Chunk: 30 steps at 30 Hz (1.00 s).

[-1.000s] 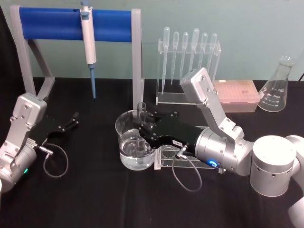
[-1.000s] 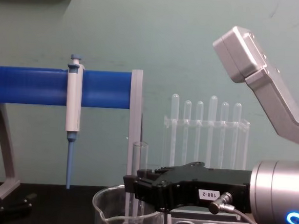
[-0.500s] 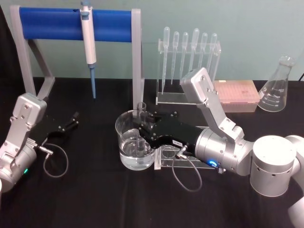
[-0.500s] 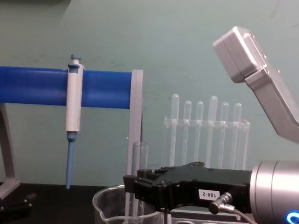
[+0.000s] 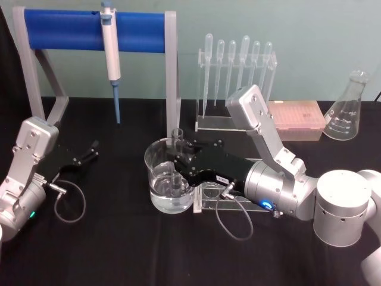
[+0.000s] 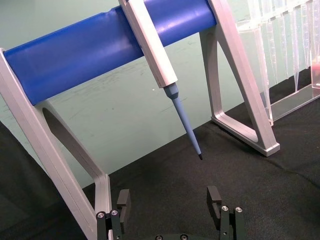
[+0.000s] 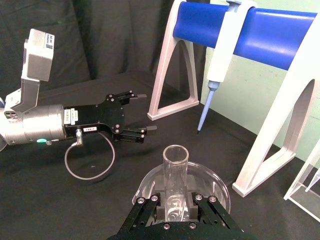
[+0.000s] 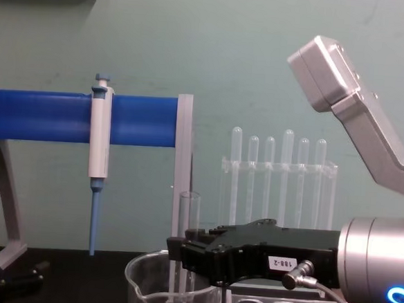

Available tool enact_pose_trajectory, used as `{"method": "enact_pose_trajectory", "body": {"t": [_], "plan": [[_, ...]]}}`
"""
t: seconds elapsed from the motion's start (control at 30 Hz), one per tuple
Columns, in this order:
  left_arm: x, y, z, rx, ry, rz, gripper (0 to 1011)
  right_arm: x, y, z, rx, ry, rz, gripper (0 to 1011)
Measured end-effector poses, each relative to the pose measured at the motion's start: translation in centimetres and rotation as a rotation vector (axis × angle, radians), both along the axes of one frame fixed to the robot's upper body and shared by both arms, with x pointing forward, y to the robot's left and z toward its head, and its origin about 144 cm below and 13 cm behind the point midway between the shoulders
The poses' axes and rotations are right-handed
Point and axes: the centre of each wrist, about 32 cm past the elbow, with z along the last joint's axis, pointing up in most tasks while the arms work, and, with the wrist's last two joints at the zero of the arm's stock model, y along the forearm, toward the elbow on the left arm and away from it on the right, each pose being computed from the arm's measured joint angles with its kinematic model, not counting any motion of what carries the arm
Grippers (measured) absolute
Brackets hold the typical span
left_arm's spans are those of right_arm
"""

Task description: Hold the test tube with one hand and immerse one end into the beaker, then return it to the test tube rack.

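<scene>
The test tube (image 5: 176, 138) stands upright, its lower end down inside the beaker (image 5: 152, 167), which holds clear liquid at the table's middle. My right gripper (image 5: 178, 159) is shut on the tube's middle, reaching over the beaker's rim from the right. From the side, the test tube (image 8: 188, 216) rises above the right gripper (image 8: 181, 250) and the beaker (image 8: 137, 286). The right wrist view shows the test tube (image 7: 175, 167) clamped between the fingers over the beaker (image 7: 220, 188). My left gripper (image 5: 90, 151) rests open at the left, also seen open in its own view (image 6: 168, 199).
A blue-barred stand (image 5: 89, 30) with a hanging pipettor (image 5: 111, 53) spans the back left. A clear rack of plastic pipettes (image 5: 237, 65), a pink tip box (image 5: 297, 119) and a conical flask (image 5: 348, 107) sit at the back right. A clear tube rack (image 5: 220, 199) lies beside the beaker.
</scene>
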Motion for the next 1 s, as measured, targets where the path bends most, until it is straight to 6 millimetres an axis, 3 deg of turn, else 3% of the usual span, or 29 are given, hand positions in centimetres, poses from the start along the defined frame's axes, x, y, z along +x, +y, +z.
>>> {"method": "enact_pose_trajectory", "body": {"t": [1.0], "plan": [[0.0,0.0,0.0,0.0,0.0,0.0,1000,0.0,0.0,0.0,0.0,0.0,0.0,239]]}}
